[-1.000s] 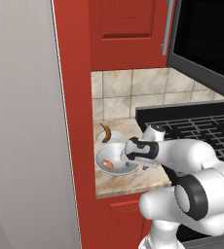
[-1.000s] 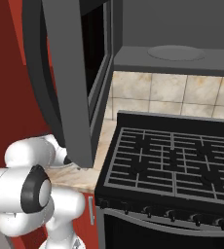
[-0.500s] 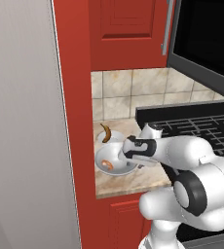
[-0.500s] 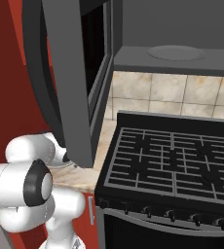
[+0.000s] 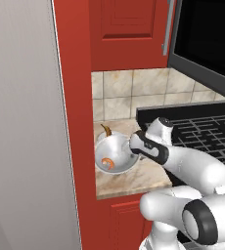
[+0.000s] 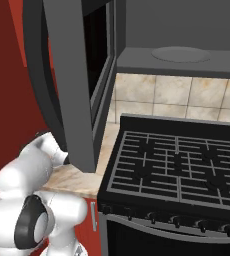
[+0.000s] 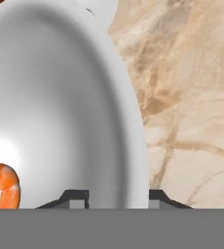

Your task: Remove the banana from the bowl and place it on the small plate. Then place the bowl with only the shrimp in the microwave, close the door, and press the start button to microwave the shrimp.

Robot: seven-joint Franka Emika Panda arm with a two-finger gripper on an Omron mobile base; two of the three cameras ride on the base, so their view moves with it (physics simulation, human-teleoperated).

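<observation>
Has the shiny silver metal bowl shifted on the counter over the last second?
Yes. The silver metal bowl has shifted and tipped up a little beside the red cabinet side, orange shrimp inside, gripper at its rim.

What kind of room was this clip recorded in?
A simulated home kitchen: a black gas stove beside a marble-look counter, red cabinets, a tiled backsplash, and an open microwave above the stove.
</observation>
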